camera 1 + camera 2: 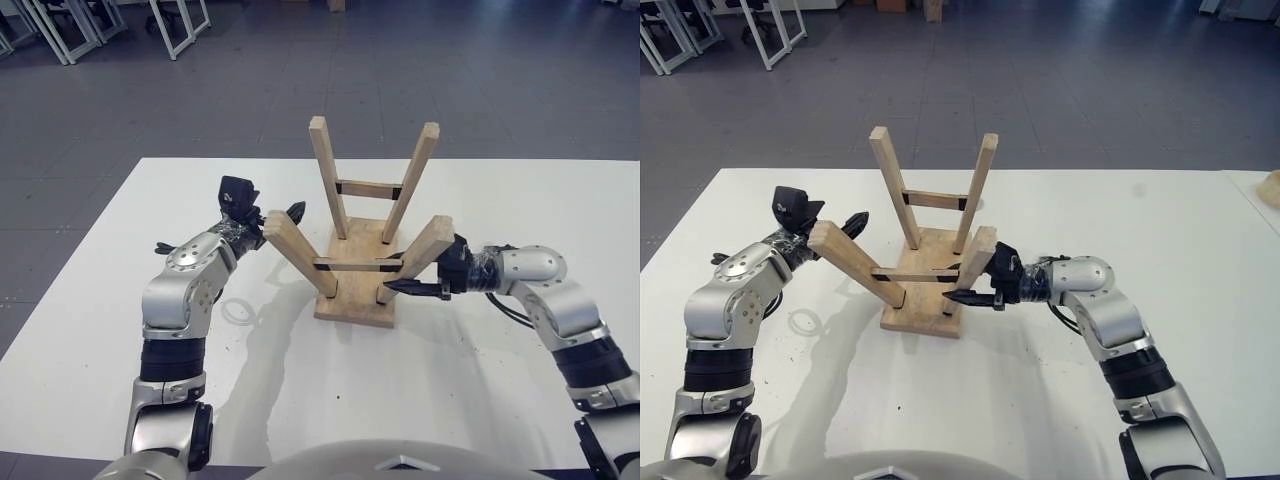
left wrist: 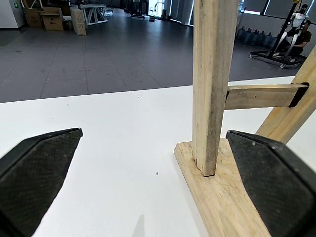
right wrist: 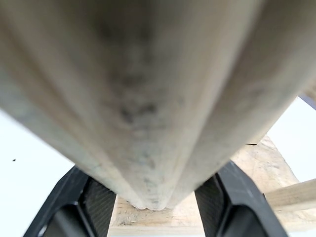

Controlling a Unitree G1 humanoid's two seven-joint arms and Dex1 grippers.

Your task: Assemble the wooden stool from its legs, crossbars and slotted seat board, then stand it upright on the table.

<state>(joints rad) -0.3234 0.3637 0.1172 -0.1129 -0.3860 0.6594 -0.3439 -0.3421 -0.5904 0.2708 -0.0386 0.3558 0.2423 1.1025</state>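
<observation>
On the table (image 1: 470,400), the stool (image 1: 355,297) sits inverted, legs pointing upward.

1. Legs (image 1: 328,178): four, two standing on the seat board's 12 o'clock side and two on its 6 o'clock side.
2. Crossbars (image 1: 355,265): two, one joining each pair.
3. Seat board (image 1: 356,306): one.
4. White ring (image 1: 238,311): one, at the board's 9 o'clock.
5. Grippers: two, the left gripper (image 2: 154,132) at the board's 10 o'clock and the right gripper (image 1: 400,284) at its 3 o'clock.
6. Table (image 1: 90,340): one.
</observation>
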